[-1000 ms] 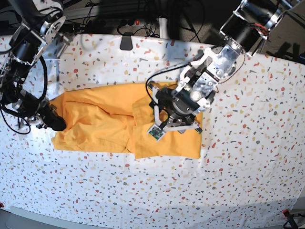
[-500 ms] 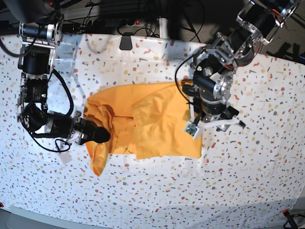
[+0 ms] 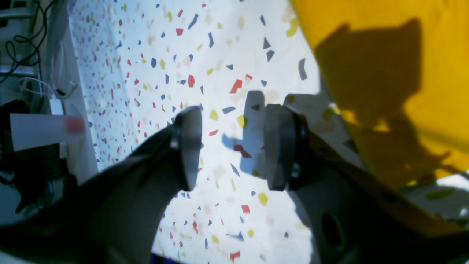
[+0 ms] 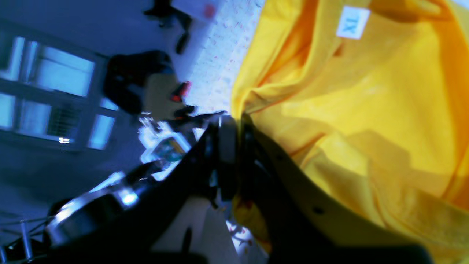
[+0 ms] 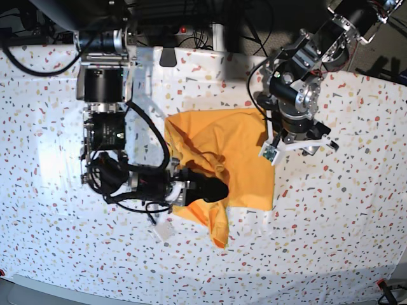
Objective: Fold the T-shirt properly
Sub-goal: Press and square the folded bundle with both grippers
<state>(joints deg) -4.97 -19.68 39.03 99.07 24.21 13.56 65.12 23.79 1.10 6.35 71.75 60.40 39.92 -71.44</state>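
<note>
right pincer (image 5: 213,189) dragged t-shirt (image 5: 238,149) rightward — cloth pinched.

The whole desk (image 5: 356,210) is seen from overhead in the base view. The left wrist view is taken low and close, past its gripper (image 3: 234,146) onto the speckled cloth. The right wrist view is pressed near the T-shirt (image 4: 366,102), which all three views share.

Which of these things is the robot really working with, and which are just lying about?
In the job:
T-shirt
right gripper, clamped on its cloth
left gripper, open and empty

Just there:
speckled tablecloth
cables behind the table
</note>
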